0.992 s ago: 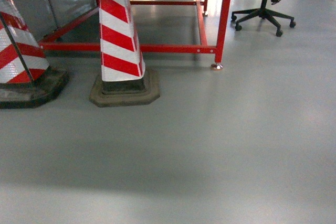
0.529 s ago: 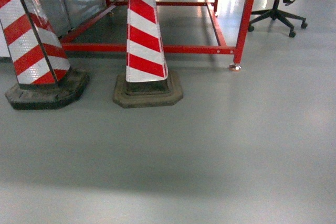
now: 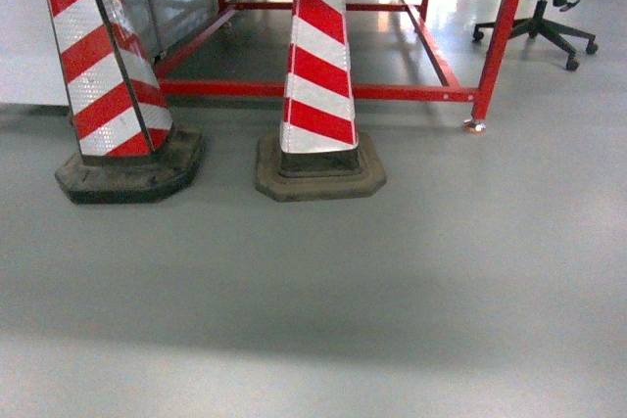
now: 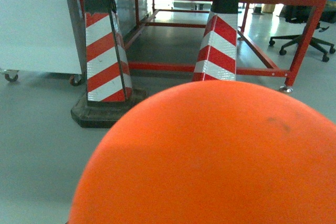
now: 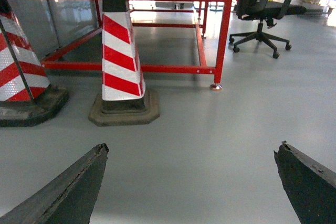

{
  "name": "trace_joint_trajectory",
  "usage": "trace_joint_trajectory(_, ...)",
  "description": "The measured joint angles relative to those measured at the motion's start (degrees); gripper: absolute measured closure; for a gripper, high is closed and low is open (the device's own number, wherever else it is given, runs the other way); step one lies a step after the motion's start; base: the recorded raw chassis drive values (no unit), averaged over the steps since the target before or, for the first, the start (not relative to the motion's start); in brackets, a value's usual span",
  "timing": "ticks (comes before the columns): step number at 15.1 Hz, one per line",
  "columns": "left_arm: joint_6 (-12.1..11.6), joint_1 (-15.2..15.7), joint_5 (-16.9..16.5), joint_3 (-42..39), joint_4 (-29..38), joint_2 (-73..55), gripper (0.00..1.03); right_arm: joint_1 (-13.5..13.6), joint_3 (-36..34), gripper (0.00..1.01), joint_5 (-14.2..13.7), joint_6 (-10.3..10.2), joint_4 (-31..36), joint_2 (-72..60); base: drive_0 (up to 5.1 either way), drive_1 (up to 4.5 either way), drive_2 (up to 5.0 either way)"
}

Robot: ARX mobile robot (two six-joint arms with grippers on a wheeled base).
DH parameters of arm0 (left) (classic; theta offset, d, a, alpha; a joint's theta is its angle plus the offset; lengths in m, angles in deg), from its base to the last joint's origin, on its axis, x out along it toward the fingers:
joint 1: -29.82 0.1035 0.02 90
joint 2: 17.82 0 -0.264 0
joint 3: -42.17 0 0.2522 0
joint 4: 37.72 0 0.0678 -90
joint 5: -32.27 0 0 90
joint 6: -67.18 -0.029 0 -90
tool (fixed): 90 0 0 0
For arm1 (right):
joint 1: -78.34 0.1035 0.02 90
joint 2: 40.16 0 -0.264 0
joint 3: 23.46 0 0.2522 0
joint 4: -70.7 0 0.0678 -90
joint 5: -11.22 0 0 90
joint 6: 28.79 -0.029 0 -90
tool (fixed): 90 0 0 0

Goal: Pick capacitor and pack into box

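Note:
The box is not in view. In the left wrist view the capacitor, a big, smooth orange round thing point(image 4: 210, 156), fills the lower frame right in front of the camera. The left gripper's jaws are closed on it. In the right wrist view my right gripper point(image 5: 191, 148) is open wide above bare grey floor. Its dark fingers point(image 5: 79, 182) sit at the lower corners with nothing between them. Neither gripper shows in the head view.
Two red-and-white striped cones on black bases stand close ahead, one at the left point(image 3: 113, 75) and one in the middle point(image 3: 318, 75). Behind them is a red metal frame point(image 3: 505, 36), with a black office chair point(image 3: 549, 7) at the back right. A white wheeled cabinet point(image 4: 31, 24) stands at the left.
The head view has swung left: both cones, the red frame and the chair have slid right in the frame, and the left cone has come fully into view.

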Motion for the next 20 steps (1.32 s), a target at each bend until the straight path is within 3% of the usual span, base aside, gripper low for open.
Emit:
trace_joint_trajectory(15,0.0,0.0,-0.2,0.0,0.0,0.0,0.60,0.0,0.0,0.03,-0.2,0.0,0.2,0.0,0.0,0.00,0.0)
trace_joint_trajectory(20,0.0,0.0,-0.2,0.0,0.0,0.0,0.60,0.0,0.0,0.03,-0.2,0.0,0.2,0.0,0.0,3.92,-4.0)
